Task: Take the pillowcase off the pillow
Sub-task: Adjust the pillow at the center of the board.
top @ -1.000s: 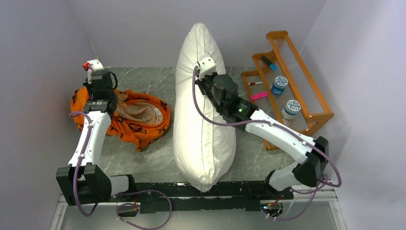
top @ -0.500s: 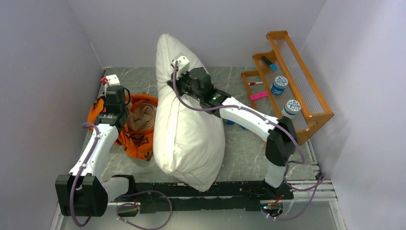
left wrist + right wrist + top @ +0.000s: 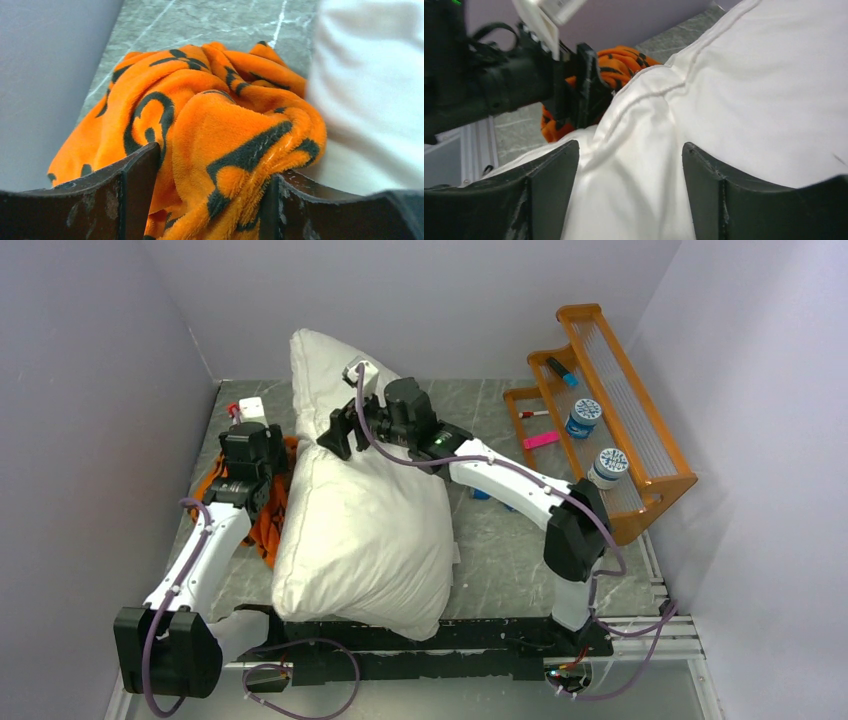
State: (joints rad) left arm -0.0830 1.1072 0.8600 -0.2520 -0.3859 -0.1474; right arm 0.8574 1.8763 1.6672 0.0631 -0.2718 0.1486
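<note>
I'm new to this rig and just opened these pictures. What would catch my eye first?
A big plump white pillow lies across the middle of the table, the right gripper at its far end with jaws open. Squeezed between it and the left wall is the crumpled bright orange pillowcase, already off, the left gripper over it with jaws apart. On the right stands an orange rack holding small items.

Grey marble table (image 3: 500,562), lavender walls (image 3: 450,290), orange rack (image 3: 583,314).
</note>
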